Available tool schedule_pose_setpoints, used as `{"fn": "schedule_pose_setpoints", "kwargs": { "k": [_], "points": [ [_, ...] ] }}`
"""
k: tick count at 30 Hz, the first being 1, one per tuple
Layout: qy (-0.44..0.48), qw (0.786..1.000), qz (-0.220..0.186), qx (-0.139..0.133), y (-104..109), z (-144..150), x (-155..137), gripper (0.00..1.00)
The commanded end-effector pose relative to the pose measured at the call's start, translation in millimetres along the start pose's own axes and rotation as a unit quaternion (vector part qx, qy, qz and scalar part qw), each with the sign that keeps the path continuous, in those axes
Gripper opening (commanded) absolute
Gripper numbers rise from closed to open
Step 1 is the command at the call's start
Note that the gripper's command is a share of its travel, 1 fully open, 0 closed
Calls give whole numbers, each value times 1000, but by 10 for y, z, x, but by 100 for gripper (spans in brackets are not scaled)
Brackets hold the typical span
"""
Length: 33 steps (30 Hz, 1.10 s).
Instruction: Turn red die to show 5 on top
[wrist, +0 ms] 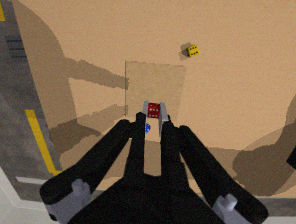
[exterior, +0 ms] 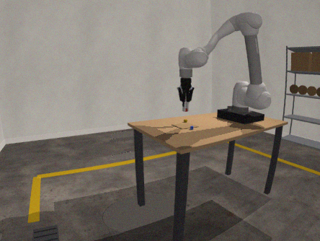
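Note:
My gripper [exterior: 185, 107] hangs high above the table and is shut on the red die [wrist: 153, 110], which sits between the fingertips in the wrist view; it also shows as a red spot at the fingertips in the exterior view [exterior: 185, 108]. The tan mat [wrist: 155, 85] lies flat on the table below me and also shows in the exterior view [exterior: 181, 125]. The blue die [wrist: 147, 128] lies on the table beside the mat, partly hidden by a finger; it shows in the exterior view [exterior: 192, 127] too. The yellow die [wrist: 193, 50] lies off the mat, also in the exterior view [exterior: 185, 120].
The robot base [exterior: 240, 115] stands at the table's far right. A shelf [exterior: 303, 94] with boxes stands at the right wall. Yellow floor tape [exterior: 94, 167] runs below the table's edge.

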<state>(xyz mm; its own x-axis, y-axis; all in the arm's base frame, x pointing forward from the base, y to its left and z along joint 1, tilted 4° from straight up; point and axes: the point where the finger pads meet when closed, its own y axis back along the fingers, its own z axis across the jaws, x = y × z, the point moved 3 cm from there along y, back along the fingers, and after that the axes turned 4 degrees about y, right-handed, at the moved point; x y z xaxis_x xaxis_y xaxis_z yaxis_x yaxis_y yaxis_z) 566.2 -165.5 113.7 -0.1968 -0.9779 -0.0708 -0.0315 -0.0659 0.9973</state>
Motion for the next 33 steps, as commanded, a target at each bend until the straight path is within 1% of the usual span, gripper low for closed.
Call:
{"fn": "schedule_pose_setpoints", "kwargs": {
  "k": [1,6,11,13,20,24,28,33],
  "points": [
    [0,1000,0,0,-19,0,0,9],
    [0,1000,0,0,-138,-1,-1,9],
    [0,1000,0,0,-352,-1,-3,9],
    [0,1000,0,0,-352,-1,-3,9],
    [0,1000,0,0,-689,-3,-6,9],
    [0,1000,0,0,-836,-3,-7,9],
    [0,1000,0,0,-924,-4,-7,9],
    [0,1000,0,0,-951,-4,-8,9]
  ]
}}
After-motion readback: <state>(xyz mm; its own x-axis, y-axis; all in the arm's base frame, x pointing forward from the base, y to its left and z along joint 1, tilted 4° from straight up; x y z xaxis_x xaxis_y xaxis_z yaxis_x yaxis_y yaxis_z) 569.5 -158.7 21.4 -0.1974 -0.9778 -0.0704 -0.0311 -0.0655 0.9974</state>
